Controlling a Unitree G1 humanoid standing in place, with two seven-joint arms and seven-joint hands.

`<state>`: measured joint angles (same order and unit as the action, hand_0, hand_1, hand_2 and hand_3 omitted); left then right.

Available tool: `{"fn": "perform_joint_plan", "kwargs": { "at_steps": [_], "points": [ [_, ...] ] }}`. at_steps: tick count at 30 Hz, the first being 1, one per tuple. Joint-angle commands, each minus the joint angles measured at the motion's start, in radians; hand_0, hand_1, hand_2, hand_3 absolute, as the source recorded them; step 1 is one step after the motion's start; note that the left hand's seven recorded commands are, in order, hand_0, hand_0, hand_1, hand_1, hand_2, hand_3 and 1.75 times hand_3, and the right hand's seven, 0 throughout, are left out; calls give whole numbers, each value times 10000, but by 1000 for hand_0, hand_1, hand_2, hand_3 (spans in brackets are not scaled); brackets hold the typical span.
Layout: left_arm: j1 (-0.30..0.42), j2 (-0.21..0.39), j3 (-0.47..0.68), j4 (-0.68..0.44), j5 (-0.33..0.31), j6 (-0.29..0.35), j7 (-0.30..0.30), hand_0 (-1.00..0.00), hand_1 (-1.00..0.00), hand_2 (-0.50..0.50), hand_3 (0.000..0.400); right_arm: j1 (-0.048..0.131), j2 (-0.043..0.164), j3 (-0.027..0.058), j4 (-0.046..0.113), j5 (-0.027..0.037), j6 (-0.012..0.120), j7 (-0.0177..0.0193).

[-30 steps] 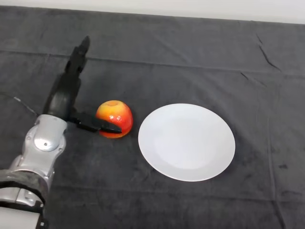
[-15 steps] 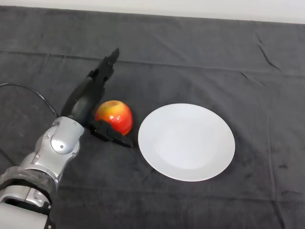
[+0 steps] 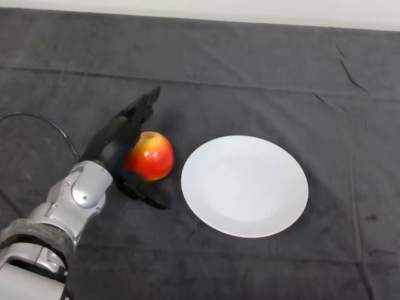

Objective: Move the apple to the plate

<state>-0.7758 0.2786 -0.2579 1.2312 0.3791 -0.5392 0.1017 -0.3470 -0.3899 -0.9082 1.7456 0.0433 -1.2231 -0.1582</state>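
Observation:
A red and yellow apple (image 3: pixel 151 157) sits on the dark cloth just left of the white plate (image 3: pixel 245 185), a small gap apart from the plate's rim. My left hand (image 3: pixel 115 148) is at the apple's left side and open. Its fingers (image 3: pixel 142 107) stretch past the apple's far left side, and its thumb (image 3: pixel 145 197) lies on the cloth at the near side. The palm is close against the apple, which rests between fingers and thumb. The plate has nothing on it.
The dark cloth (image 3: pixel 262 81) covers the whole table and has creases near the far right. A pale strip (image 3: pixel 250 9) runs along the table's far edge.
My hand has swung right from the apple's left, and its fingers have come round the far side. The thumb has dropped to the near side. The apple has stayed in place.

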Motion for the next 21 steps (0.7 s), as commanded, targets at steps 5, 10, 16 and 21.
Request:
{"fn": "perform_joint_plan", "kwargs": {
  "at_steps": [5, 10, 16, 21],
  "points": [
    [-573, 32, -47, 440, -33, 469, -230, 0, 0, 0, 0, 924, 1412, -105, 966, -44, 801, 33],
    [-602, -76, 86, 473, -253, 804, -453, 0, 0, 0, 0, 924, 1412, -106, 965, -46, 802, 32],
    [-605, -170, 237, 469, -521, 1141, -741, -549, -122, -214, 220, 924, 1413, -107, 964, -47, 803, 32],
    [-628, -215, 343, 434, -717, 1356, -964, -1000, -1000, 0, 400, 925, 1413, -107, 962, -47, 804, 32]
  ]
}}
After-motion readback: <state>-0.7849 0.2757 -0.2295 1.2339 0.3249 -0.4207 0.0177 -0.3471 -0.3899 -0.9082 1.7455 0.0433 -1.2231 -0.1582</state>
